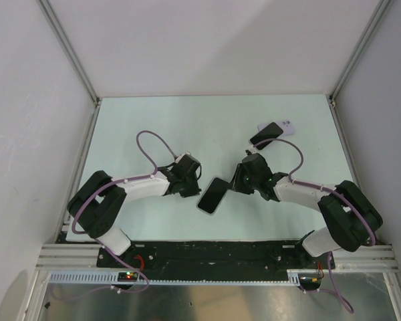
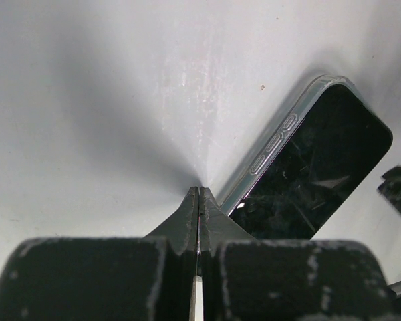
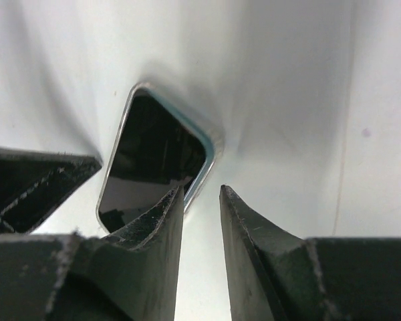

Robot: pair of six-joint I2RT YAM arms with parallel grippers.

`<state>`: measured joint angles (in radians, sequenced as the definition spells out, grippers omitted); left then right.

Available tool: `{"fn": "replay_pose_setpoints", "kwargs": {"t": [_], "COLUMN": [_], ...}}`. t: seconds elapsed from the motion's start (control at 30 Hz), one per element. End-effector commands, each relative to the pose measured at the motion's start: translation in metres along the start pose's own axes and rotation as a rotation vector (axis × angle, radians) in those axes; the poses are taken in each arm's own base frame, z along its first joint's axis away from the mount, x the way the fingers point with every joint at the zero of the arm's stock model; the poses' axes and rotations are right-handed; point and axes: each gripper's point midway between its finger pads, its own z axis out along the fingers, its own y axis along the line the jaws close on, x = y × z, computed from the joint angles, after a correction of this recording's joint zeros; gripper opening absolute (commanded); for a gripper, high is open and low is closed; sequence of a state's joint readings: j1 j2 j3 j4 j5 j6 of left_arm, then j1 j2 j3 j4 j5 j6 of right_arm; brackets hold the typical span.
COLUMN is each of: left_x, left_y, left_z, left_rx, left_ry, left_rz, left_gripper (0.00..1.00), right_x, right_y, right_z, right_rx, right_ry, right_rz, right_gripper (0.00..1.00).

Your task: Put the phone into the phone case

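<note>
Between the two hands, on the pale matte surface [image 1: 154, 127], lies a black glossy phone [image 1: 214, 195]. It sits inside a clear plastic phone case [image 2: 271, 144] with moulded button bumps along one long edge. The left hand [image 2: 199, 192] is pinched fully together with nothing between its black wedge-shaped fingers, its tips low at the surface just beside that edge. The right hand [image 3: 201, 190] is parted by a narrow slit and holds nothing. One scuffed finger [image 3: 160, 214] overlaps the phone's near end, but I cannot tell whether it touches. Both arms reach inward, hands tilted down. Beyond the right hand, a second dark phone [image 1: 265, 134] rests partly on a pale lilac flat case [image 1: 287, 126].
</note>
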<state>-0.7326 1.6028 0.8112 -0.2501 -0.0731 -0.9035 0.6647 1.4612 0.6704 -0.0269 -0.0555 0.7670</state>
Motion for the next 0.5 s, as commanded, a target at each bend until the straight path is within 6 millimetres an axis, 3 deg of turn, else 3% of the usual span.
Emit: {"fn": "replay_pose_setpoints", "kwargs": {"t": [0.0, 0.2, 0.47], "left_x": [0.001, 0.001, 0.001], "left_y": [0.002, 0.002, 0.001], "left_z": [0.000, -0.001, -0.002], "left_rx": [0.005, 0.009, 0.014], "left_ry": [0.009, 0.009, 0.012], "left_rz": [0.027, 0.038, 0.052], "left_gripper": [0.00, 0.00, 0.00], "right_x": [-0.034, -0.045, -0.028], "right_y": [0.000, 0.003, -0.002], "right_z": [0.007, 0.016, 0.025], "right_rx": [-0.016, -0.014, 0.038], "right_ry": [-0.107, -0.107, -0.064], "right_rz": [0.061, 0.047, 0.006], "right_gripper": [0.33, 0.33, 0.33]}}
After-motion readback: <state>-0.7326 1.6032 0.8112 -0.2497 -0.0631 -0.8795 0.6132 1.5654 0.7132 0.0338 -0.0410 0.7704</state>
